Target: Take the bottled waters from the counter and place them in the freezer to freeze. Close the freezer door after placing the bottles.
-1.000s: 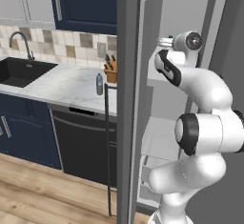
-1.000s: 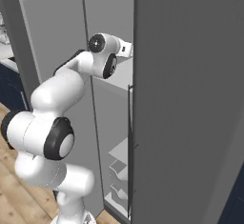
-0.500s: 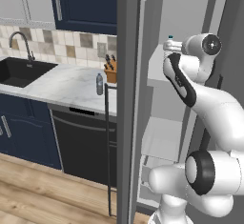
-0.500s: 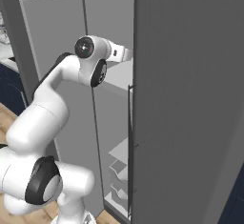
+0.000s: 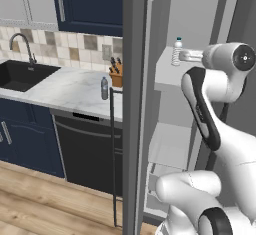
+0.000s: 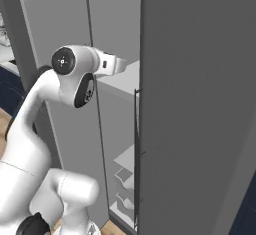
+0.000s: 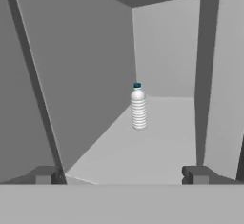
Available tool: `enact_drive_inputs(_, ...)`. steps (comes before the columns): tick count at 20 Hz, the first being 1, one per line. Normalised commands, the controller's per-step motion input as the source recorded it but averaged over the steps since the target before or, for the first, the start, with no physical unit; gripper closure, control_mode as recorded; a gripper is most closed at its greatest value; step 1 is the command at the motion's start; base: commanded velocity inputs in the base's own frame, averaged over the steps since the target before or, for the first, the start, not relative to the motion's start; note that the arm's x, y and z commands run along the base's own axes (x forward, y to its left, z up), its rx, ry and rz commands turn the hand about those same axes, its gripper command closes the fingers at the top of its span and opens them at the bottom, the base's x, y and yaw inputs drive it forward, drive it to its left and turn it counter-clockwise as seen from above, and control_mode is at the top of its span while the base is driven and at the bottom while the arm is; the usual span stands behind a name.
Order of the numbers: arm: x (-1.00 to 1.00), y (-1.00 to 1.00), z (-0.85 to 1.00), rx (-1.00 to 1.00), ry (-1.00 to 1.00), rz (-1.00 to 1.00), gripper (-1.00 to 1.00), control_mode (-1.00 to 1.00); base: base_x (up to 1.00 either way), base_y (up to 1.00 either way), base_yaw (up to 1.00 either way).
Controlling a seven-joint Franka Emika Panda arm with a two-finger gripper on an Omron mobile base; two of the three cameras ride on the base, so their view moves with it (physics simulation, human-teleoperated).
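One bottled water (image 7: 138, 107) stands upright on a white freezer shelf (image 7: 162, 147), blue cap up, some way ahead of my gripper (image 7: 121, 175). The gripper is open, its fingertips (image 7: 46, 174) wide apart with nothing between them. From the left base, the same bottle (image 5: 177, 51) sits on the upper shelf just left of the gripper (image 5: 184, 55). A second bottled water (image 5: 104, 88) stands on the marble counter (image 5: 65, 86). The freezer door (image 5: 133, 129) hangs open with its dark bar handle (image 5: 112, 154). In the right base view the hand (image 6: 112, 64) reaches into the freezer (image 6: 117, 24).
A wooden knife block (image 5: 116, 76) stands on the counter behind the second bottle. The black sink (image 5: 20, 76) lies at the left, the black dishwasher front (image 5: 85, 149) below the counter. Lower white shelves (image 5: 167, 146) fill the freezer. A closed grey door (image 6: 200, 104) stands to the right.
The wrist has swung to the right and the hand has drawn back a little from the shelf. The bottle now stands free of the fingers.
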Motion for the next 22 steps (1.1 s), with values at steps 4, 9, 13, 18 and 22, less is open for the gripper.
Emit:
enact_drive_inputs(4, -0.95, 0.22, 0.25, -0.03, 0.11, 0.00, -1.00, -1.00, 0.00, 0.00, 0.00)
enact_drive_inputs(9, -0.70, 0.09, 0.11, -0.01, 0.29, 0.00, -1.00, -1.00, 0.00, 0.00, 0.00)
enact_drive_inputs(13, -0.74, 0.00, -0.01, 0.05, 0.13, 0.01, -1.00, -1.00, 0.00, 0.00, 0.00)
enact_drive_inputs(18, -0.74, 0.02, -0.11, 0.05, 0.11, 0.05, -1.00, -1.00, 0.00, 0.00, 0.00)
enact_drive_inputs(22, -0.47, 0.28, -0.17, 0.00, 0.33, 0.00, -1.00, -1.00, 0.00, 0.00, 0.00)
